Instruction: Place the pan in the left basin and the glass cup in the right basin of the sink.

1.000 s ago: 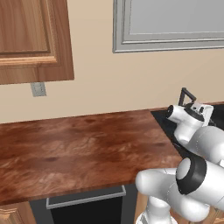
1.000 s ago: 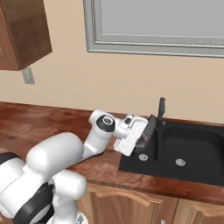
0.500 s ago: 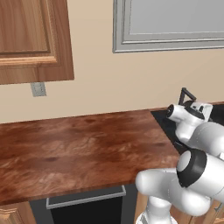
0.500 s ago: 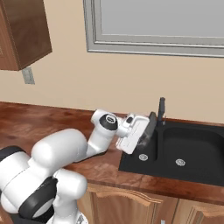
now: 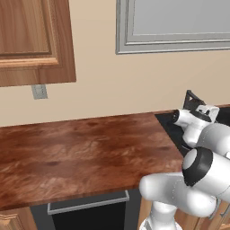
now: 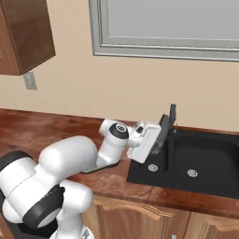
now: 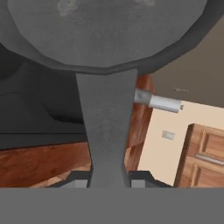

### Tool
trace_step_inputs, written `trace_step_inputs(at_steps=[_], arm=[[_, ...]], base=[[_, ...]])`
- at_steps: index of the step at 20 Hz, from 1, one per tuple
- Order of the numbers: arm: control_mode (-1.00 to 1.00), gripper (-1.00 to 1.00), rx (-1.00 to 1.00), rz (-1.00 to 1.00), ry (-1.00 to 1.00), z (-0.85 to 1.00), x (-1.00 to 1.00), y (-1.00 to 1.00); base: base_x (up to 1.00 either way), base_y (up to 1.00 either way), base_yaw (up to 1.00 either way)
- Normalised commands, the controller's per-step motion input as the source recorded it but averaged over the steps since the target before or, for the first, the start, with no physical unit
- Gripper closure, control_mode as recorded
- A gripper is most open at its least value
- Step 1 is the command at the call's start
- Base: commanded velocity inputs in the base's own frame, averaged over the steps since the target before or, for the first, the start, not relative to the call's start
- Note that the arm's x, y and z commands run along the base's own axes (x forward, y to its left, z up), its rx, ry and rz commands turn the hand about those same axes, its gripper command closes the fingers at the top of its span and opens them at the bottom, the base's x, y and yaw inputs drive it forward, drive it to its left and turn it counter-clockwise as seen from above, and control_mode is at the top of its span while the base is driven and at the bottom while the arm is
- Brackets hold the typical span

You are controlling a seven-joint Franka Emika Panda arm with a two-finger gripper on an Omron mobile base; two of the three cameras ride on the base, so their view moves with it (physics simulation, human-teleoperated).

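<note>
Tabletop (image 5: pixel 81 152) runs left of my arm in the left base view. From the right base view, my tool (image 6: pixel 156 137) holds the pan (image 6: pixel 161 135) tilted on edge over the left basin (image 6: pixel 151 163). Hand view: tool clamped on its stiff handle; it looks heavy, likely to swing.

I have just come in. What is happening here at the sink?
The robot arm holds the pan by its handle, the claw shut on it. In the right base view the pan hangs tilted on edge over the left basin of the black sink. It is not yet set down.
</note>
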Motion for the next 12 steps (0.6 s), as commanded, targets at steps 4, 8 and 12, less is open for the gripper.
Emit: trace_step_inputs(at_steps=[4, 8, 12], arm=[[-1.0, 1.0, -0.03, 0.0, -0.05, -0.06, 0.06, -0.11], [-1.0, 1.0, -0.02, 0.01, -0.02, -0.08, 0.02, -0.06], [-1.0, 1.0, -0.01, 0.04, 0.0, -0.07, 0.01, -0.04]], base=[[0.0, 0.0, 0.0], [0.0, 0.0, 0.0], [0.0, 0.0, 0.0]])
